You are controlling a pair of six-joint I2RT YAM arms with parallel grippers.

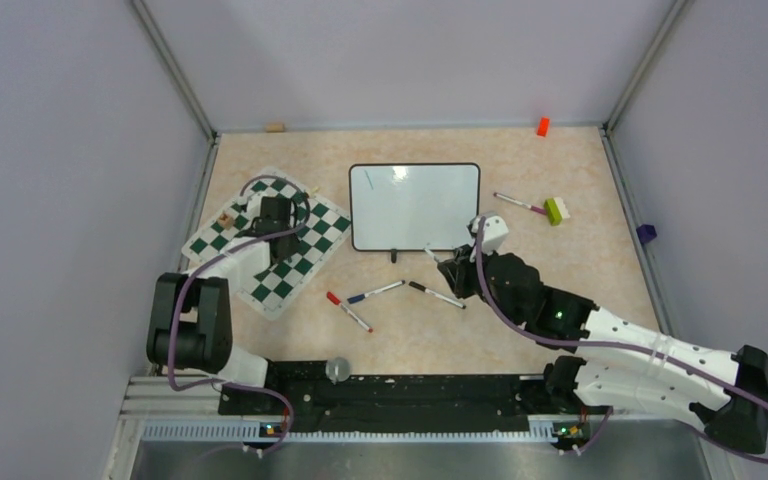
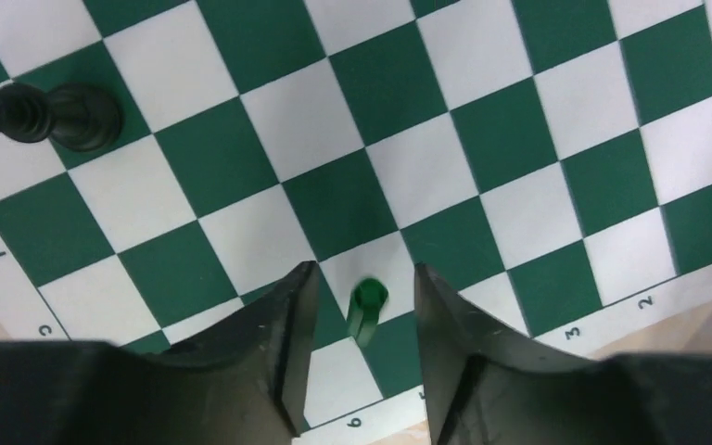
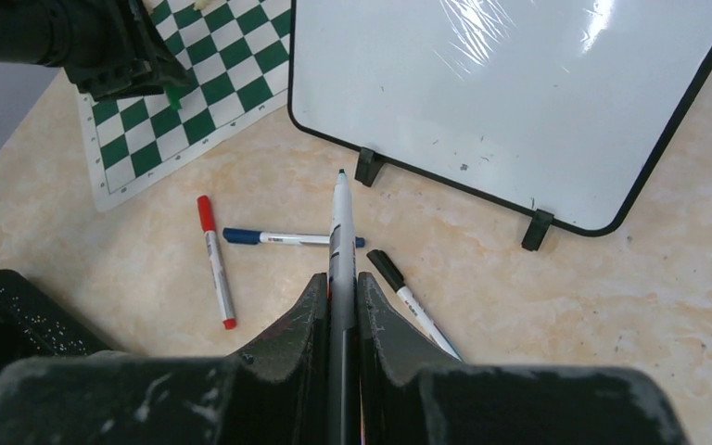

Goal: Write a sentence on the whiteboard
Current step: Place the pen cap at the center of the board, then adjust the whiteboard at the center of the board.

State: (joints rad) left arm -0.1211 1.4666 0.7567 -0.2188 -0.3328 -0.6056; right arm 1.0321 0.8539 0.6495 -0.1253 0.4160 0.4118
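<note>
The whiteboard (image 1: 415,205) (image 3: 519,93) lies flat at mid-table, white face bare but for a short stroke near its far left corner, black frame and two small feet on its near edge. No sentence shows on it. My right gripper (image 1: 452,268) (image 3: 338,278) is shut on an uncapped white marker (image 3: 340,222) with a green tip. The tip hovers just short of the board's near edge, by the left foot. My left gripper (image 1: 276,214) (image 2: 362,273) hangs open over the green-and-white chess mat (image 1: 300,265) (image 2: 519,111). A green marker cap (image 2: 367,306) lies on the mat between its fingers, touching neither.
Red (image 1: 348,311) (image 3: 215,260), blue (image 1: 375,291) (image 3: 278,238) and black (image 1: 437,294) (image 3: 408,297) markers lie near the board's front. A pink-capped marker (image 1: 520,204) and a green-white block (image 1: 557,210) sit to its right. A black chess piece (image 2: 46,113) lies on the mat.
</note>
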